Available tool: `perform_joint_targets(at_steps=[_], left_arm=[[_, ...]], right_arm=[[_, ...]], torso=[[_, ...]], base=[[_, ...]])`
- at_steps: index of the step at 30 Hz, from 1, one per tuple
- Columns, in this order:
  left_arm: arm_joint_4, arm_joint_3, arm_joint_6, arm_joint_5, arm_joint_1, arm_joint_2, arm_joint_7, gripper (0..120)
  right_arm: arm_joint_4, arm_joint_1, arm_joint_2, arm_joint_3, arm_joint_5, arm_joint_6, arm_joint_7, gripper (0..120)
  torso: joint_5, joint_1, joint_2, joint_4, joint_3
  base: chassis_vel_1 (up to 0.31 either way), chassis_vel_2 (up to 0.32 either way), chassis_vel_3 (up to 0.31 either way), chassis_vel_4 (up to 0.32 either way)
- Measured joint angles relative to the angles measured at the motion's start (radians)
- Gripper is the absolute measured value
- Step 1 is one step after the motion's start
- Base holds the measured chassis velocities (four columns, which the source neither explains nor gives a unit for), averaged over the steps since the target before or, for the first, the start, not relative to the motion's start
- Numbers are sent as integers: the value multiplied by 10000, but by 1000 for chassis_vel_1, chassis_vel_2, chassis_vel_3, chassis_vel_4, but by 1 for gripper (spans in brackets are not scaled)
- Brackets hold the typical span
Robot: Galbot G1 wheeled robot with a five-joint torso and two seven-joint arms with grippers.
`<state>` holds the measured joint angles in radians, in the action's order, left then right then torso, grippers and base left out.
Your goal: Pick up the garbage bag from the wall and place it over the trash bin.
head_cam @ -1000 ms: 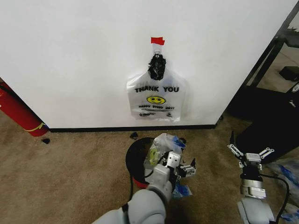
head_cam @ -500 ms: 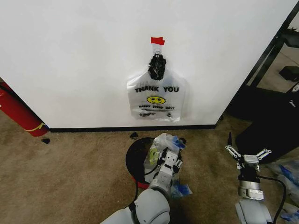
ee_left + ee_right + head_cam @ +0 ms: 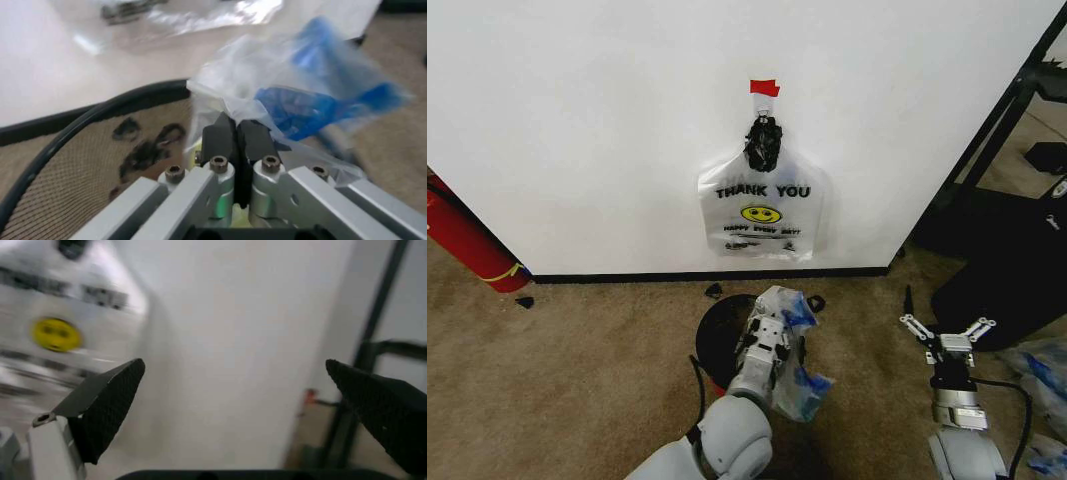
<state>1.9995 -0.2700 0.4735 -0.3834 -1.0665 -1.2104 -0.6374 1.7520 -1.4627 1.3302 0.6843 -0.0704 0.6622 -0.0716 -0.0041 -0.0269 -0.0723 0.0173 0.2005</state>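
A printed "THANK YOU" bag (image 3: 762, 215) with a yellow smiley hangs under a strip of red tape (image 3: 764, 88), while a red cylinder (image 3: 467, 240) leans at the far left and a black frame (image 3: 1012, 110) stands on brown carpet (image 3: 577, 370).

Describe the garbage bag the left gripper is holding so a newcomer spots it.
Below the white wall, a black trash bin sits on the carpet. The left gripper pinches a crumpled clear garbage bag at its rim. Blue strips distinguish it from the flat smiley bag hanging on the wall.
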Motion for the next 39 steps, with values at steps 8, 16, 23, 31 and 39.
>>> perform_joint_targets(at_steps=[8, 16, 23, 31, 39], left_arm=[[-119, 777, -214, 26, -436, 223, 318, 0], [-20, 1358, -375, 131, -791, 608, 860, 0], [-108, 1414, -785, 113, -884, 778, 1250, 0], [-465, 914, -1121, 40, -351, 725, 1486, 0], [-560, 557, -1127, -103, 128, 653, 1436, 0]], right_arm=[[190, -96, -453, -767, -2062, -784, -2134, 100], [233, -95, -1236, -1678, -2390, -2456, -2298, 100], [439, 168, -1791, -2409, -2989, -3931, -2521, 100], [846, 655, -2467, -2973, -4021, -6000, -2615, 100], [1201, 908, -2691, -3204, -4337, -7916, -3168, 98]], torso=[[0, 0, 0, 0, 0], [2, 0, -1, 0, 0], [2, 0, -1, -1, 0], [2, 0, -2, 0, 0], [2, 0, -2, 1, 0]], base=[[0, 0, 0, 0], [0, 0, 0, 0], [0, 0, 0, 0], [0, 0, 0, 0], [0, 0, 0, 0]])
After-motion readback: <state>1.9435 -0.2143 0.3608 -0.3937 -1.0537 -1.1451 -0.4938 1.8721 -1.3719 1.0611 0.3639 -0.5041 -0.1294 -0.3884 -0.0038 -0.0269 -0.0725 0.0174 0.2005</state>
